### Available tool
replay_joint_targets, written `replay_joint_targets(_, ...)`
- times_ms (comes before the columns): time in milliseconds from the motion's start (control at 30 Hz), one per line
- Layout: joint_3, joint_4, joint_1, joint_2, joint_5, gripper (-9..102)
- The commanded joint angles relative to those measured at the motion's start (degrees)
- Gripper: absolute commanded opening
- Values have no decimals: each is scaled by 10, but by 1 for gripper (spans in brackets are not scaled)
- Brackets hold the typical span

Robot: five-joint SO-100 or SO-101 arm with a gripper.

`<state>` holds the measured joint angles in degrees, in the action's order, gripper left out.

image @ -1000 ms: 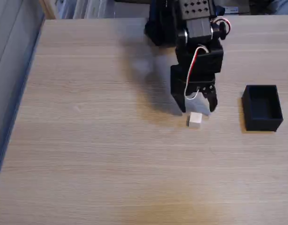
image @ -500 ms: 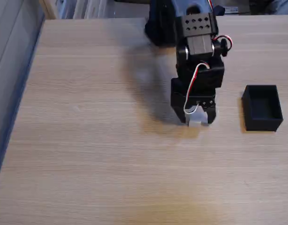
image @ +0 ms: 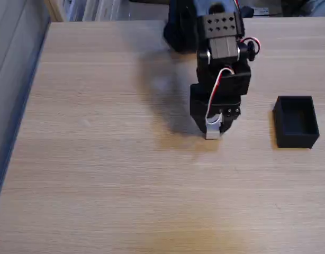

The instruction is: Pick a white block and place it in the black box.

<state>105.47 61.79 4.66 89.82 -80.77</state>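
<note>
In the fixed view the white block (image: 212, 129) sits between the black fingers of my gripper (image: 213, 128), which is shut on it just above the wooden table. The black box (image: 296, 121) stands open-topped to the right of the gripper, about a hand's width away, and holds nothing. The arm reaches down from the top centre of the view, with a red and white cable looping over the wrist.
The light wooden table (image: 125, 174) stretches wide to the left and toward the front. Its left edge (image: 19, 111) runs along a grey panel. The arm's base (image: 181, 26) and some clutter stand at the back edge.
The gripper came down over the white block, shut on it, and has shifted slightly left with the block held. The black box has not moved.
</note>
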Motion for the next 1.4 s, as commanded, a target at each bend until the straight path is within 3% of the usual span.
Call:
replay_joint_targets(0,20,3,-1,89,-10,0)
replay_joint_targets(300,154,34,49,385,-51,0)
replay_joint_targets(567,206,91,226,577,-35,0)
replay_joint_targets(733,175,76,330,532,-4,0)
replay_joint_targets(867,149,17,366,463,8,0)
replay_joint_targets(1100,80,-33,381,327,23,0)
replay_joint_targets(1367,12,-73,334,201,8,0)
